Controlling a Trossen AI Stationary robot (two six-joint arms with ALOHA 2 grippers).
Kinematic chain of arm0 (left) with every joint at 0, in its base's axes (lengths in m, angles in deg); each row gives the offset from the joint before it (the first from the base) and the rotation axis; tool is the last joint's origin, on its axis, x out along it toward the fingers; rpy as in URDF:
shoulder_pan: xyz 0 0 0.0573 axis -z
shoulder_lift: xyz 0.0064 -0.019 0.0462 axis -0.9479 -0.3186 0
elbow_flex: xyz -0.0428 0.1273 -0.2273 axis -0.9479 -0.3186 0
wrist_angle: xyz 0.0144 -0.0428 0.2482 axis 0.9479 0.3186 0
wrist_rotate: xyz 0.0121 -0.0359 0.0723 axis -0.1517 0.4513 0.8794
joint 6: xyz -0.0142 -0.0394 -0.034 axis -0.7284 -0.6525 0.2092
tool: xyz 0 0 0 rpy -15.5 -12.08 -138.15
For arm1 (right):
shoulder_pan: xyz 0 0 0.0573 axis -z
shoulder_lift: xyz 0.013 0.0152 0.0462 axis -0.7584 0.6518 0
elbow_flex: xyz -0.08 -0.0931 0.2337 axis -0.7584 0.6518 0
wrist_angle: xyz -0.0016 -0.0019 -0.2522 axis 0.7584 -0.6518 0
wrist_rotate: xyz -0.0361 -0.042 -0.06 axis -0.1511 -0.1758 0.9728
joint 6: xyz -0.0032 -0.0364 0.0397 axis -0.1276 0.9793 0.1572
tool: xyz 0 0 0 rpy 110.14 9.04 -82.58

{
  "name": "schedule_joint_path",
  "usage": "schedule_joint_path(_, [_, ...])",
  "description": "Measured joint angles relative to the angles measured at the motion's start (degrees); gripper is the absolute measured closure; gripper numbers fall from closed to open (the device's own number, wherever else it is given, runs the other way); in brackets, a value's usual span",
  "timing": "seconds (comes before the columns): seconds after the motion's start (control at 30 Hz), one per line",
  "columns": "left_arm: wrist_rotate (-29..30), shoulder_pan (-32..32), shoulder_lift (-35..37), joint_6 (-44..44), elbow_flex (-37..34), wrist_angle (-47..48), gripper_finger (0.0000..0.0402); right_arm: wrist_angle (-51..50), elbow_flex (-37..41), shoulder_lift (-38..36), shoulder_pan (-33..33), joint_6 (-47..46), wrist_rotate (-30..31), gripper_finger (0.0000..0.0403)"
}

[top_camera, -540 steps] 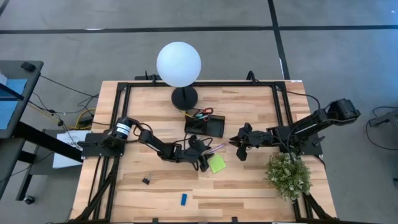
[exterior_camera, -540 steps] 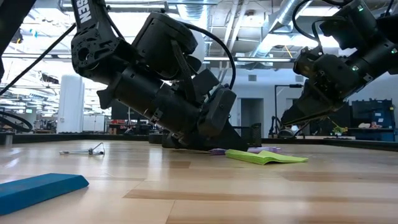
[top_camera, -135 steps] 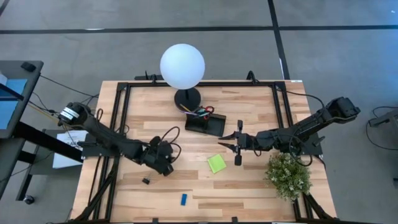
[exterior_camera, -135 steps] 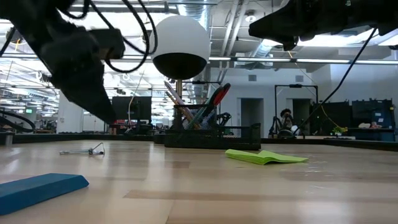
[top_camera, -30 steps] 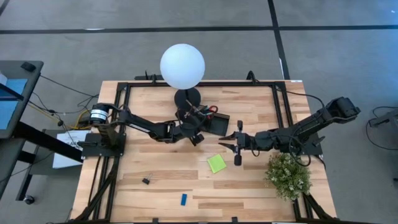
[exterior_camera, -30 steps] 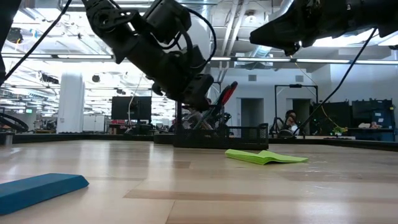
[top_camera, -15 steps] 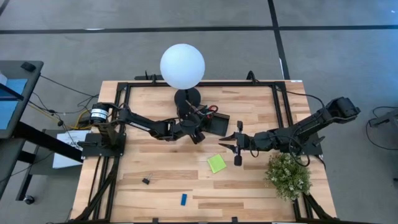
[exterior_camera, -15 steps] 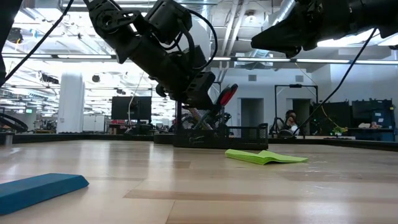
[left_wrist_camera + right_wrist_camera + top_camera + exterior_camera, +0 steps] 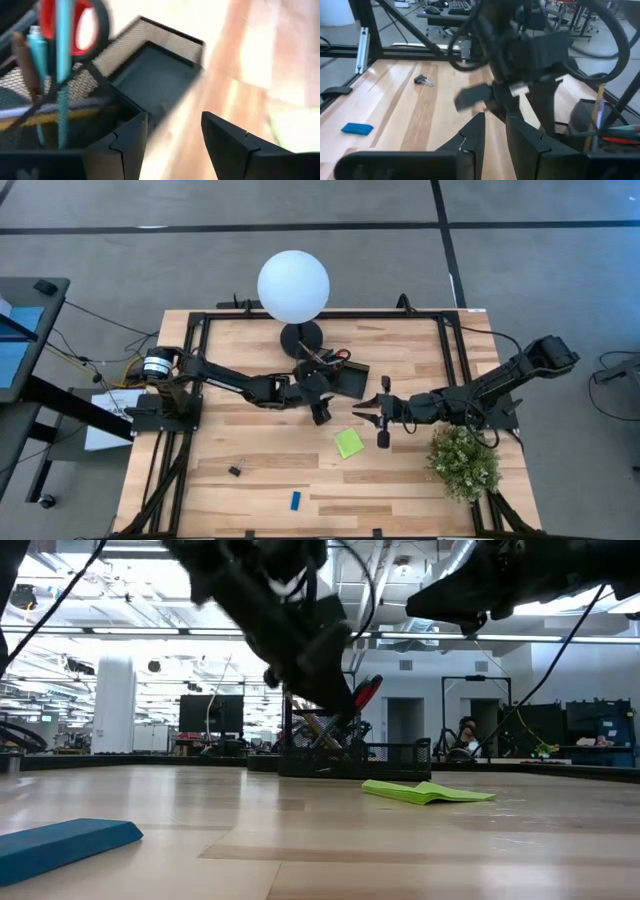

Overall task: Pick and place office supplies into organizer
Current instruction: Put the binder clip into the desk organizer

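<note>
Two pincers are hovering above the worktop [image 9: 230, 450]: our left pincer [image 9: 320, 412], released and empty, at the organizer's [image 9: 335, 381] seven o'clock; our right pincer [image 9: 366, 412], fingers slightly parted, holding nothing, at the sticky-note pad's [image 9: 348, 442] one o'clock.

- Left arm is reaching across toward mid-tabletop; left gripper [image 9: 320, 412] is pointing downward, jaws spread, holding nothing.
- Right arm is stretching inward; right gripper [image 9: 372, 412] is hovering with fingers [image 9: 475, 131] slightly apart.
</note>
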Motion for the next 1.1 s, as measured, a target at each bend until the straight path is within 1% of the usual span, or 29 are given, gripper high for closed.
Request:
schedule_joint_path(0.2, [-0.4, 3.5, 2.9, -9.9, 12.6, 35.6, 0.0233, 0.0, 0.0, 0.0, -2.6, 0.0, -0.1, 0.0331])
schedule_joint_path(0.23, [0.7, 4.4, 3.3, -11.3, 14.6, 41.5, 0.0234, 0.0, 0.0, 0.0, -2.9, 0.0, -0.1, 0.0331])
schedule_joint_path(0.33, [8.0, 8.2, 4.8, -17.2, 19.0, 57.8, 0.0234, 0.5, 0.0, 0.0, -4.2, 0.0, 0.1, 0.0331])
schedule_joint_path(0.4, [12.4, 11.2, 6.3, -24.9, 20.9, 69.2, 0.0234, 0.9, 0.0, 0.0, -4.9, 0.0, 0.1, 0.0331])
schedule_joint_path(0.47, [15.4, 14.7, 8.1, -35.5, 21.6, 80.2, 0.0234, 2.2, 0.0, 0.0, -5.6, 0.0, 0.1, 0.0331])
schedule_joint_path(0.53, [17.2, 19.1, 9.9, -47.0, 21.0, 89.5, 0.0234, 2.8, 0.0, 0.0, -6.0, 0.0, 0.1, 0.0331])
schedule_joint_path(0.57, [17.3, 21.7, 10.6, -53.0, 20.1, 92.1, 0.0234, 2.9, 0.0, 0.0, -6.1, 0.0, 0.1, 0.0331])
schedule_joint_path(0.63, [17.5, 26.9, 11.5, -63.3, 17.2, 91.8, 0.0234, 3.4, 0.0, 0.0, -6.2, 0.0, 0.1, 0.0331])
schedule_joint_path(0.7, [18.2, 32.1, 12.0, -71.0, 13.4, 87.0, 0.0234, 3.9, 0.0, 0.0, -5.8, 0.0, 0.2, 0.0331])
schedule_joint_path(0.77, [18.4, 36.5, 11.9, -76.8, 9.8, 79.3, 0.0234, 3.8, 0.0, 0.0, -5.4, 0.0, 0.2, 0.0331])
schedule_joint_path(0.87, [15.3, 41.3, 11.3, -77.4, 4.3, 65.4, 0.0234, 3.8, 0.0, 0.0, -4.3, 0.0, 0.3, 0.0331])
schedule_joint_path(0.97, [12.3, 43.5, 11.4, -74.8, -1.1, 50.0, 0.0234, 3.8, 0.0, 0.0, -3.2, 0.1, 0.3, 0.0331])
schedule_joint_path(1.03, [10.7, 44.1, 11.4, -73.8, -3.3, 44.2, 0.0234, 3.6, 0.0, 0.0, -2.6, 0.1, 0.3, 0.0331])
schedule_joint_path(1.1, [7.3, 43.7, 11.4, -73.9, -4.9, 38.8, 0.0234, 3.2, 0.0, 0.0, -2.2, 0.1, 0.2, 0.0331])
